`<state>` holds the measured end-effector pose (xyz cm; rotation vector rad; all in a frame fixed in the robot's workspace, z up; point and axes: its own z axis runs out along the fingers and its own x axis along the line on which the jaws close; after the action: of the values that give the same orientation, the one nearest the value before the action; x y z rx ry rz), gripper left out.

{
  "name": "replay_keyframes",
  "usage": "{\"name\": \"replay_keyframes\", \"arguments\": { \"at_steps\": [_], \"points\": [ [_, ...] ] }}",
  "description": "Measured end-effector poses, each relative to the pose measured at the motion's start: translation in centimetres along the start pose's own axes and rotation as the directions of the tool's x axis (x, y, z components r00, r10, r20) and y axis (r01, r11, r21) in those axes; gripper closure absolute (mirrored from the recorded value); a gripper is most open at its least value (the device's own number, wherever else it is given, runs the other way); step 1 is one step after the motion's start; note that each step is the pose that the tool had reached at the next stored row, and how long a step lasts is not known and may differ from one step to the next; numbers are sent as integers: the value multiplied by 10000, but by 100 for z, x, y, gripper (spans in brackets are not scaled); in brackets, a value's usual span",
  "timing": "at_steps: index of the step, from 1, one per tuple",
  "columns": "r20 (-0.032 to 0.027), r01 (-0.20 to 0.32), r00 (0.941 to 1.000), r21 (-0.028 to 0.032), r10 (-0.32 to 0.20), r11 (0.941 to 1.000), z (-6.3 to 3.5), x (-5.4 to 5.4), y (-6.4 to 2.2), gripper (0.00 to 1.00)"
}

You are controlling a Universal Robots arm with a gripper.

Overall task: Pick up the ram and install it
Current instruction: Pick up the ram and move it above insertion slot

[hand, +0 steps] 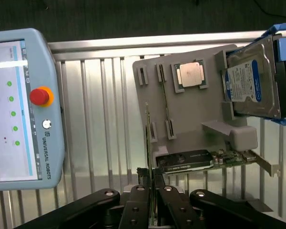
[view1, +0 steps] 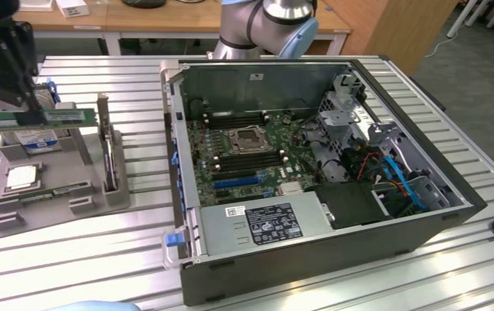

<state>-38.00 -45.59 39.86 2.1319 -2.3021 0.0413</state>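
jaws pinched narrow on the ram (view1: 67, 118), so i've got it. gripper (view1: 31, 107) holds the stick level and on edge, up off the tray (view1: 52, 215). from the wrist the ram (hand: 148, 138) shows edge-on, a thin line running out from between the fingers (hand: 142, 187).

in the exterior view, straight down at six o'clock from the grip sits the drive (view1: 37, 139), and past it, same bearing, the cpu (view1: 21, 176) in its pocket. at four o'clock from the grip the card (view1: 104, 133) stands upright in the tray, just beyond the ram's free end.

out at three o'clock, well apart, the case (view1: 316, 275) lies open on the slatted table (view1: 83, 265), motherboard (view1: 238, 159) face up. arm base (view1: 264, 26) sits at twelve o'clock from the case. wrist view also catches the pendant (hand: 19, 109) lying beside the tray.
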Motion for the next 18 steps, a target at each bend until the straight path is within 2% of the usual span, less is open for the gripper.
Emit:
{"name": "replay_keyframes", "arguments": {
  "at_steps": [18],
  "points": [
    [9, -1, 10000, 1, 1, 10000, 11, -54, -658, 87]
  ]
}}
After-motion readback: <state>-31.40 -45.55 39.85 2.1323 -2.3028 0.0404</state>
